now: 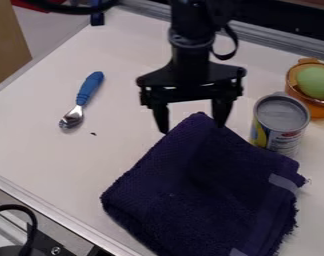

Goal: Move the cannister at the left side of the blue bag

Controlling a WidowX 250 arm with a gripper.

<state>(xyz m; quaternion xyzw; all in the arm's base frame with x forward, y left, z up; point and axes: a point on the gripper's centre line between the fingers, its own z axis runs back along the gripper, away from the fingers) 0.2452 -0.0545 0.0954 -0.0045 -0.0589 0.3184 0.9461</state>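
Note:
The black gripper hangs at the upper middle, its two fingers spread wide and pointing down over the far corner of the dark blue folded cloth. Nothing is held between them. This cloth, which looks like a towel rather than a bag, lies flat on the white table from the middle to the front edge. A canister with a grey lid and a yellow, white and blue label stands upright at the cloth's upper right side, right of the gripper. Its lower front is close behind the cloth's edge.
A blue-handled spoon lies at the left on the white table. At the right edge, an orange bowl holds a green oval object. A metal rail runs along the back; black cables show at the upper left and lower left.

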